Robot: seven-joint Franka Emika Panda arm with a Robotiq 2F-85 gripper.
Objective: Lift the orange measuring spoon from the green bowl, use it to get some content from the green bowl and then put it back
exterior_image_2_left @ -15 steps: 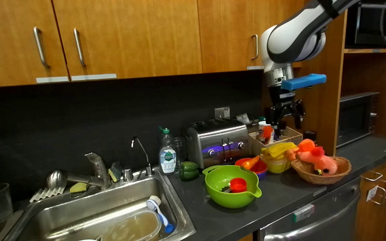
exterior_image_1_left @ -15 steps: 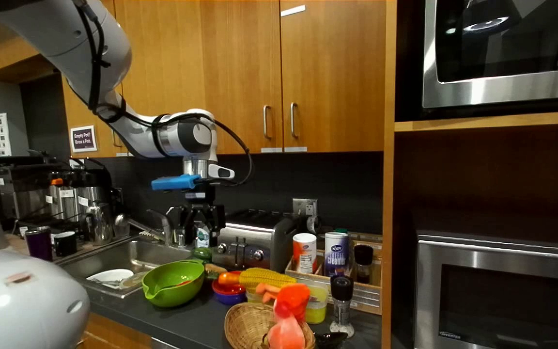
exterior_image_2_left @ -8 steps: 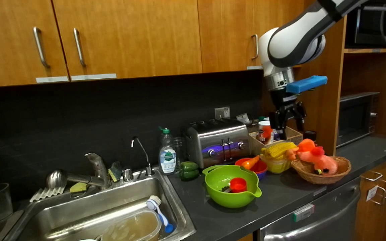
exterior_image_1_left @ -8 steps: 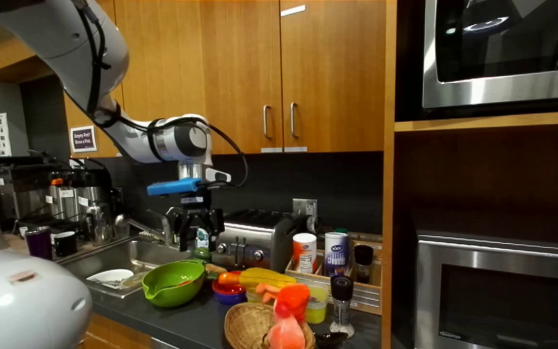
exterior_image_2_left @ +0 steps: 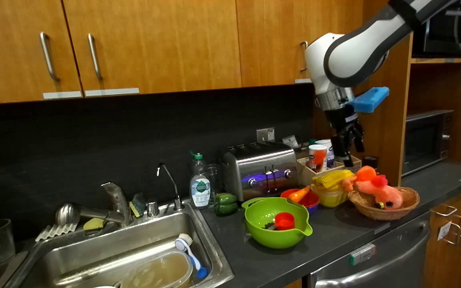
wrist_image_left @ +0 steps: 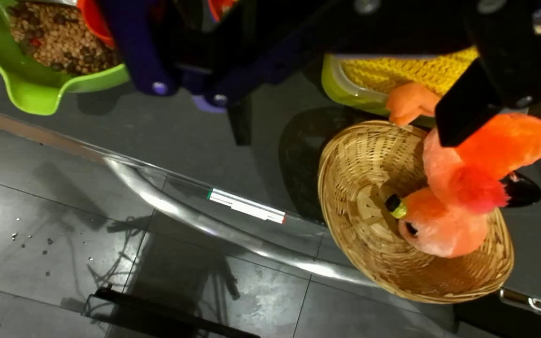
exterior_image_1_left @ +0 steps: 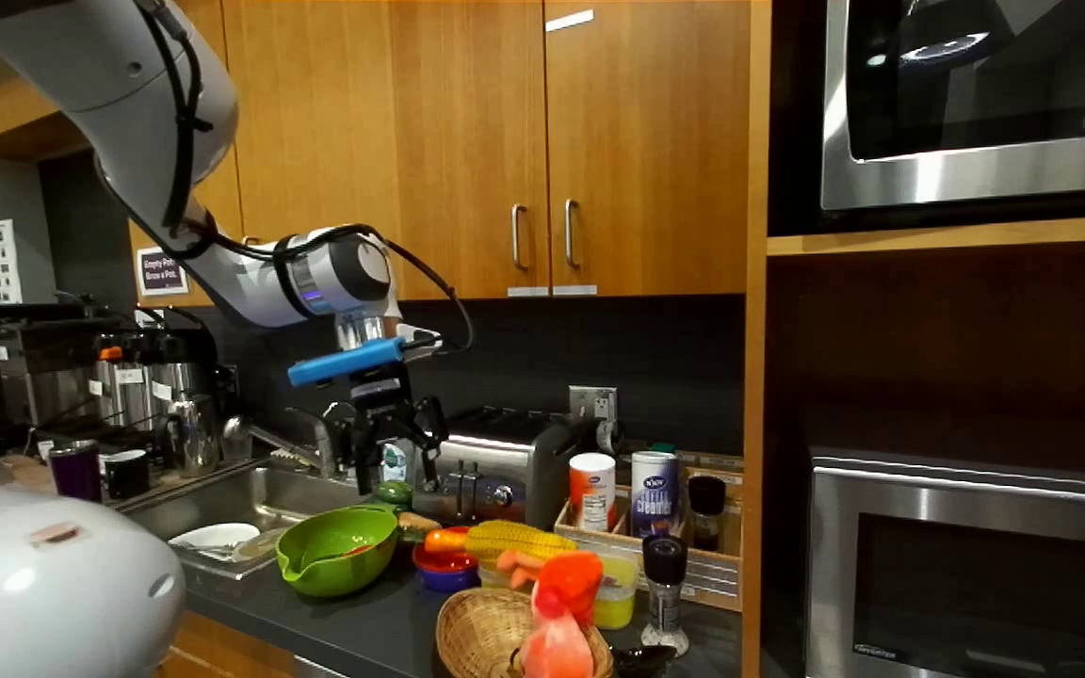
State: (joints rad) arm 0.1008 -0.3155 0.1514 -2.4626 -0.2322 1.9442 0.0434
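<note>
The lime-green bowl (exterior_image_2_left: 272, 241) stands on the counter between the sink and a nested red bowl. Inside it rests the orange measuring spoon (exterior_image_2_left: 285, 221), its cup looking red-orange, beside brownish grains (wrist_image_left: 61, 44). In the wrist view the rim of the green bowl (wrist_image_left: 38, 101) fills the upper left corner, and the spoon's cup (wrist_image_left: 94, 21) is partly covered by my gripper. My gripper (exterior_image_1_left: 397, 480) hangs open in the air, tilted, well above the counter. Nothing sits between its spread fingers; in the wrist view they frame the counter and the basket's edge.
A wicker basket (wrist_image_left: 369, 234) holds a pink plush bird (wrist_image_left: 449, 225). Beside it is a yellow tub (exterior_image_2_left: 332, 199) with toy corn on top. A red bowl (exterior_image_2_left: 313, 197) holds a toy carrot. Behind stand the toaster (exterior_image_2_left: 264, 170) and a wooden tray (exterior_image_2_left: 305, 176) with canisters.
My gripper has moved sideways a little and tilted and turned, its jaws still spread. The bowl, spoon and surrounding objects have stayed where they were.
</note>
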